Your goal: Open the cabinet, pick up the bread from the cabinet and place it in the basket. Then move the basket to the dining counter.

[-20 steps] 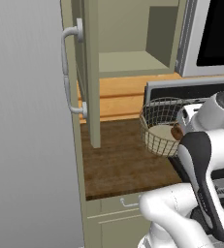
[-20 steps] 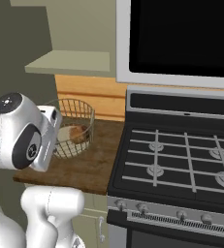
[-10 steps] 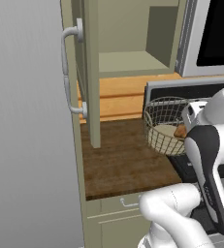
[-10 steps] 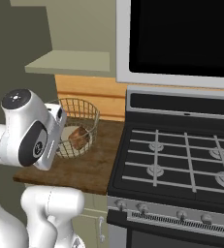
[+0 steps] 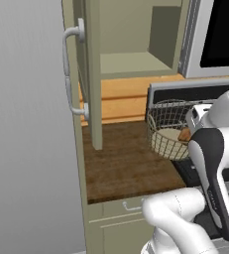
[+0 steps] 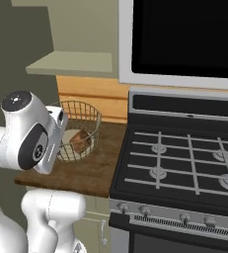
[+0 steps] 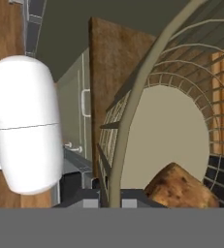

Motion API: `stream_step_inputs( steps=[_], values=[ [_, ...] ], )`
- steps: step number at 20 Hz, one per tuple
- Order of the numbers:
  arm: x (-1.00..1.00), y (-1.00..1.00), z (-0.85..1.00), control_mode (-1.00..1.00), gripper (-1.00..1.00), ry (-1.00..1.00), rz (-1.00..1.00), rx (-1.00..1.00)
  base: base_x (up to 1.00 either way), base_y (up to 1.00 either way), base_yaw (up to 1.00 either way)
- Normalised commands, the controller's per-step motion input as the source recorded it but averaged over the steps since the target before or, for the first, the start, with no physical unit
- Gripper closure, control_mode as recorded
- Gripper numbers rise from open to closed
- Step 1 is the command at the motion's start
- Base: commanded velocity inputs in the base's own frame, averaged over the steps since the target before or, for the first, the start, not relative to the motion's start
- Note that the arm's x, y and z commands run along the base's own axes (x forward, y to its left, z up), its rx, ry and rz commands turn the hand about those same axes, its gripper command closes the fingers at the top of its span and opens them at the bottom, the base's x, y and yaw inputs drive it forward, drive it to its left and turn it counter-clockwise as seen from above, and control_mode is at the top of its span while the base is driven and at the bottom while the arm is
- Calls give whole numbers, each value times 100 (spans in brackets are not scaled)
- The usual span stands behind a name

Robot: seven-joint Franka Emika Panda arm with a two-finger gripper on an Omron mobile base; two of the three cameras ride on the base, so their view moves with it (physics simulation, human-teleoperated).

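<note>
We held our white, dark-jointed arm bent sharply at the elbow, its forearm rising toward twelve o'clock in the left base view. Our two-finger gripper sat at six o'clock in the hand view, jaws closed on the flared rim of the round cream wire-mesh basket.

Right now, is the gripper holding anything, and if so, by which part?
Yes. The gripper is shut on the basket, pinching its flared wire rim on the side nearest the arm. The bread lies loose inside the basket, not gripped.
</note>
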Motion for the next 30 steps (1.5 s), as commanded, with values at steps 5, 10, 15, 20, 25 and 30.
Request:
stream_step_inputs(
  steps=[5,10,15,20,25,30],
  values=[
    [0,0,0,100,100,0,0,0,-79,0,0],
    [0,0,0,100,100,0,0,0,-100,0,-3],
    [0,0,0,100,100,0,0,0,-90,0,-13],
    [0,0,0,100,100,0,0,0,-28,-25,-64],
    [0,0,0,100,100,0,0,0,-2,-30,-86],
    [0,0,0,100,100,0,0,0,0,-28,-92]
  ],
)
